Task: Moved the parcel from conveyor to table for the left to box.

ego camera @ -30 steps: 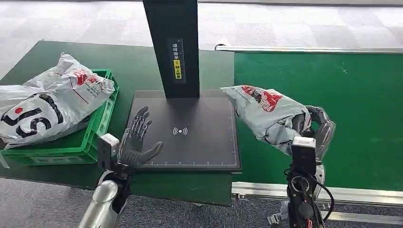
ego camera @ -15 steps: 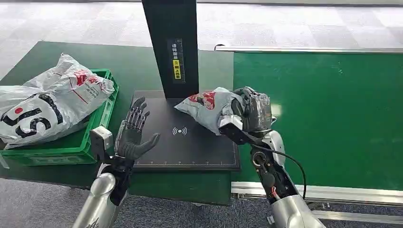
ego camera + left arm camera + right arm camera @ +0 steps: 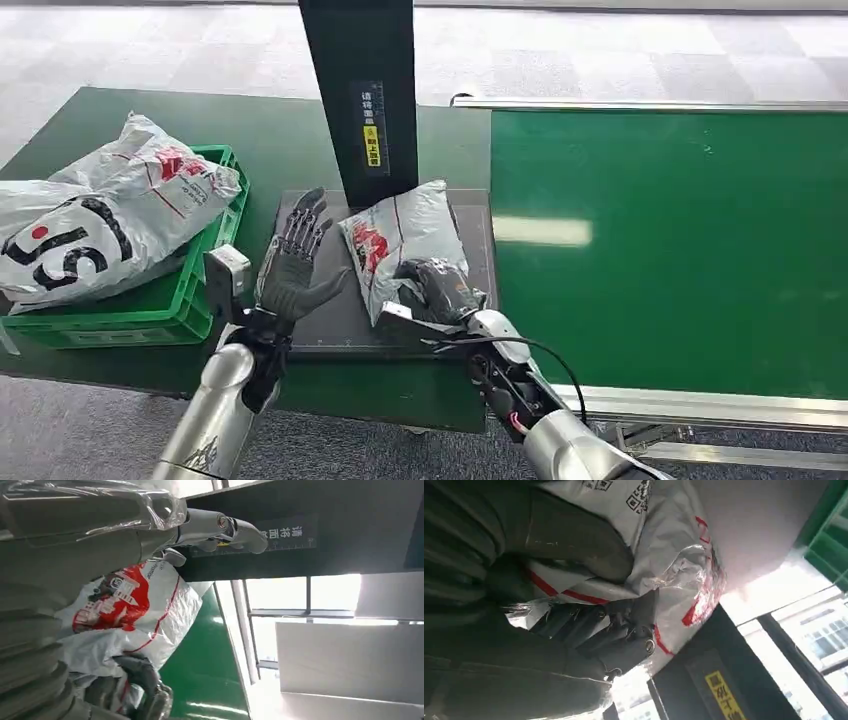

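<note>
A green plastic crate (image 3: 195,290) at the left of the head view sits on the dark green table (image 3: 270,140), filled past its rim by large grey mailer bags (image 3: 95,225) with red and black print; they spill over the crate's left edge.

At centre frame, the parcel (image 3: 405,240), a grey plastic mailer with a red logo, lies on the black scanning pad (image 3: 320,320) at the foot of the black upright post (image 3: 362,90). The right hand (image 3: 440,288) grips the parcel's near end, thumb and dark fingers wrapped around the crumpled plastic; the right wrist view shows the fingers (image 3: 599,625) closed on the bag beside a printed code label.

The left hand (image 3: 295,268) stands open just left of the parcel, palm toward it, fingers spread and pointing up the frame, holding nothing. Whether it touches the bag's edge cannot be told. In the left wrist view the parcel's red logo (image 3: 110,605) faces the open palm.

The parcel's long axis runs from the lower centre of the frame up toward the post, tilted slightly left at the far end, its red-printed side turned toward the left hand. The green conveyor belt (image 3: 680,240) fills the right half of the frame.
</note>
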Tool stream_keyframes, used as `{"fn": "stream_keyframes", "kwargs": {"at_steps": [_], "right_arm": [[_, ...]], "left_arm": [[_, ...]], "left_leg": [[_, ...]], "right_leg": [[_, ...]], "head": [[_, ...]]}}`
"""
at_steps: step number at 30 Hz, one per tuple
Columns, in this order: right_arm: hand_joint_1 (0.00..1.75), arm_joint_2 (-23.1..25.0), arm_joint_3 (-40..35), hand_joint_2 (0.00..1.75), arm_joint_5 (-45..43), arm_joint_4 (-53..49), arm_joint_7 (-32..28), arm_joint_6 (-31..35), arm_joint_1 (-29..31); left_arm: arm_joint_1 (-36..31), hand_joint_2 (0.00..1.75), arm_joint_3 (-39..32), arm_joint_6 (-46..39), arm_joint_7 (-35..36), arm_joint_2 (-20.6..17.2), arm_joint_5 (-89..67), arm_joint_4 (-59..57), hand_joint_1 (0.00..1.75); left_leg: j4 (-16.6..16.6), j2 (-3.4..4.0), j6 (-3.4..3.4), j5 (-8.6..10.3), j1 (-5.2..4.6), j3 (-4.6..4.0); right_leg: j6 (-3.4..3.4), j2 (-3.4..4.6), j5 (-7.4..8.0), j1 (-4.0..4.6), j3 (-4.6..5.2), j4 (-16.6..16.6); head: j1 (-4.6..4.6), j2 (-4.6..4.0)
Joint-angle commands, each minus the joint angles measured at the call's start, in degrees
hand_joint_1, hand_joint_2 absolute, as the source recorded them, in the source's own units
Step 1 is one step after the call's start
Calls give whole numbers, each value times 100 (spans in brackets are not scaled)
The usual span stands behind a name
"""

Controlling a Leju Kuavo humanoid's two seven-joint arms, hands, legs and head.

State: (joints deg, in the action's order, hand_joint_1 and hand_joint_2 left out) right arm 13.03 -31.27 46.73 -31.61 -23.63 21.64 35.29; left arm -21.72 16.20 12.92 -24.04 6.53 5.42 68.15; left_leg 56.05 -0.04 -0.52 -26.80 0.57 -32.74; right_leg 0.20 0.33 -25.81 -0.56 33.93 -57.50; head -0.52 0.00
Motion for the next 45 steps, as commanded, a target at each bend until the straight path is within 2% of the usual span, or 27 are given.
{"fn": "stream_keyframes", "kwargs": {"at_steps": [1,7,11,13,14,15,16,20,21,24,34,38,45], "right_arm": [[175,-46,-390,175,9,620,17,-152,149],[175,-46,-390,175,9,620,17,-152,149],[175,-31,-569,175,-69,643,54,-1087,124],[175,8,-20,175,-910,403,-461,-1588,-39],[38,-2,224,175,-1323,269,-643,-1907,-89],[0,-25,591,175,-2032,94,-755,-2511,-150],[0,-120,805,175,-2529,-147,-773,-2854,-210],[0,-467,1052,175,-3501,-1067,-708,-3250,-572],[0,-624,871,0,-3390,-1316,-599,-3123,-653],[0,-785,736,0,-3392,-1813,-663,-2981,-808],[0,-762,759,0,-3497,-1898,-665,-2916,-843],[0,-902,874,0,-3839,-2545,-937,-2872,-1174],[0,-1002,1236,0,-3966,-3274,-1005,-2364,-1943]], "left_arm": [[-290,175,210,18,48,0,-4,-536,0],[-290,175,210,18,48,0,-4,-536,0],[-354,175,206,80,51,19,-34,-637,0],[-300,175,176,42,68,23,-43,-585,0],[-266,175,171,35,79,14,-47,-545,0],[-245,175,164,19,80,7,-57,-528,0],[-235,175,158,25,66,2,-65,-533,0],[-100,175,92,-8,10,-52,-72,-480,0],[-14,175,83,-18,2,-86,-78,-459,0],[157,175,44,-50,-61,-178,-108,-431,0],[232,175,-7,-62,-73,-206,-98,-303,0],[456,175,-107,-78,-46,-297,-84,-91,0],[782,175,-250,-189,-57,-359,-230,212,0]], "left_leg": [[-5,-6,0,1,0,8],[-3,-5,1,1,0,6],[-4,-6,2,1,3,10],[-7,-10,1,2,4,14],[-8,-10,0,2,4,16],[-6,-8,0,1,1,15],[-11,-14,0,3,4,19],[-9,-18,3,3,1,16],[-9,-15,3,2,1,16],[-9,-9,4,0,-1,16],[-7,-4,2,-2,1,11],[-7,0,3,-4,0,11],[-8,-7,1,-6,0,12]], "right_leg": [[-1,-8,-2,1,-10,4],[0,-7,-1,1,-7,3],[-1,-10,0,4,-14,7],[-2,-14,0,6,-20,11],[-2,-14,-1,5,-21,10],[-2,-11,-2,3,-17,6],[-3,-18,-2,5,-24,12],[0,-20,-3,3,-20,10],[1,-17,-2,2,-20,12],[2,-11,-2,0,-21,11],[-2,-7,0,2,-15,9],[0,-3,-2,0,-14,9],[2,-10,-7,1,-17,10]], "head": [[-2,0],[-2,-2],[-2,0],[0,-2],[-2,0],[-2,-2],[-2,-2],[-2,0],[-2,-2],[-2,0],[-2,0],[-2,0],[0,0]]}}
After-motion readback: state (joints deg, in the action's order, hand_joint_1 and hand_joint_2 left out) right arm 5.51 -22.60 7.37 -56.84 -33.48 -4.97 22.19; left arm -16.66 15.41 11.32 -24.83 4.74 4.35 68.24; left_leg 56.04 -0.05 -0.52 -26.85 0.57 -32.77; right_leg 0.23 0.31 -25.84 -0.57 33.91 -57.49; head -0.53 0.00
